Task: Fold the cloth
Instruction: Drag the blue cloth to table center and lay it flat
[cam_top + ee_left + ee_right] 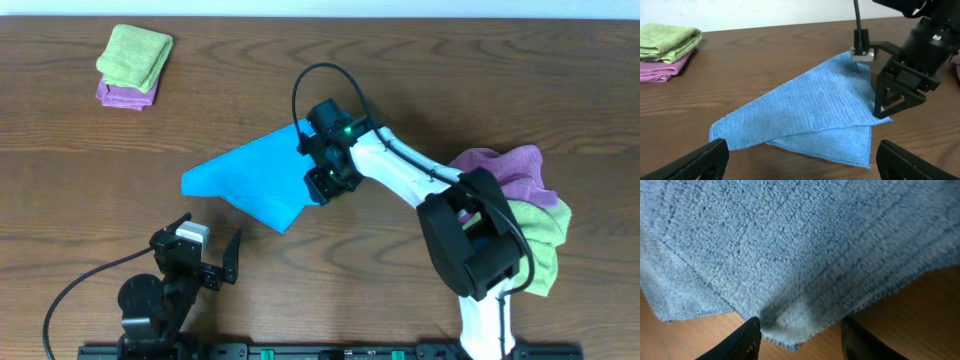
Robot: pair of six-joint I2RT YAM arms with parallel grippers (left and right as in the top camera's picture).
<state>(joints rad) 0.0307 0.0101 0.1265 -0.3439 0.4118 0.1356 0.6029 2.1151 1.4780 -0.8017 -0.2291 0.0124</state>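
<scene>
Cloth (255,180) first: it lies near the middle of the table (420,60), already doubled over into a rough triangle. One point reaches toward the left, and the longest edge I can see runs from that point up to the far corner. From the left wrist view the cloth (810,110) shows two layers that don't quite match, the lower one peeking out at the near corner.

The right gripper (322,183) stands right at the cloth's right-hand edge. In its own camera the cloth (800,245) fills the view and its hem sits between the spread fingers (747,340), so the right gripper (802,340) looks released rather than clamped. The cloth stretches away from those jaws toward the left.

The left gripper (205,240) is raised near the front edge, jaws wide apart and holding nothing, well clear of the cloth's near side. So the right arm is plainly the nearer one.

Counting up: one blue cloth and two arms. A folded green cloth (135,55) sits on a folded purple one (125,95) at the far left. A loose purple and green heap (530,190) lies on the right.
</scene>
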